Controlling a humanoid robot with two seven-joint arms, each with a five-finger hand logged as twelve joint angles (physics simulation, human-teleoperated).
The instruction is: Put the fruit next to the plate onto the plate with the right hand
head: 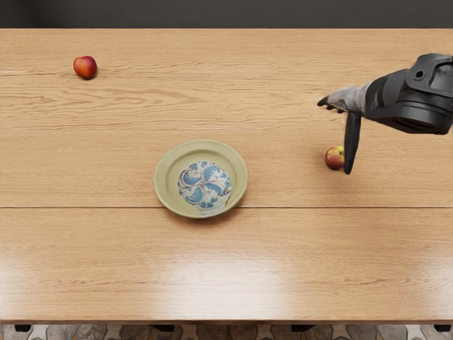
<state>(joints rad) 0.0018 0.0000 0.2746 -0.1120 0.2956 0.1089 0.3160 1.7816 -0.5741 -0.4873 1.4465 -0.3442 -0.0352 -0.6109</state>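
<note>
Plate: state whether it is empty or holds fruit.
Empty. The plate is bare across its patterned centre; one fruit lies on the table beside the right hand, and a second fruit lies far left.

A wooden table [106,248] fills nearly the whole view. Its light planks run left to right, with a seam across the middle and a soft glare near the front edge. A red apple [85,66] with a yellowish patch sits alone near the table's far left corner, casting a small shadow. Beyond the far edge is a dark wall [226,13]. Below the near edge, patterned floor tiles [92,331] show.
</note>
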